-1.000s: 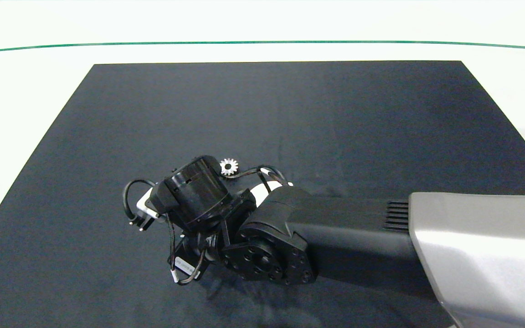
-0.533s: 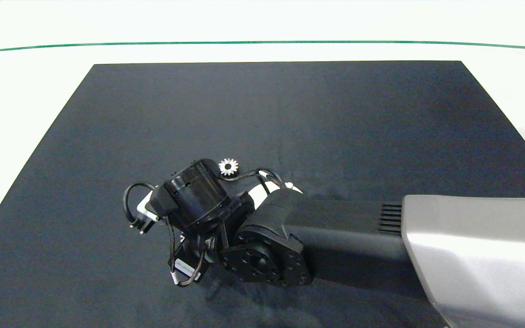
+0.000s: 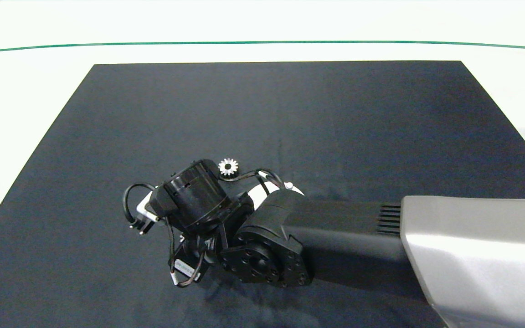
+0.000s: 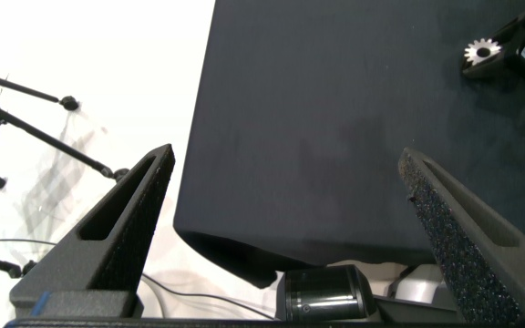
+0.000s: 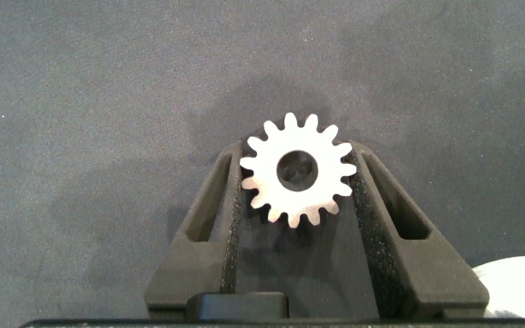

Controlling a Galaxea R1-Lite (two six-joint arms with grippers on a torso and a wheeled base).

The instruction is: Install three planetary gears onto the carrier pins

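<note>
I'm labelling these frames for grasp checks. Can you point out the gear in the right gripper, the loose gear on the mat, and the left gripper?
gripped gear (image 5: 296, 170), right wrist view, on its silvery face beside the bore
loose gear (image 3: 228, 166), head view, on its toothed face
left gripper (image 4: 285, 187), left wrist view, midway between its spread fingertips

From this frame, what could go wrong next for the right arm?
The right tool grips one gear only by the tooth tips near its finger ends, so it may slip or tilt. In the head view the right arm hides most of the white carrier, making pin alignment hard to check. Another gear lies close to its cable.
</note>
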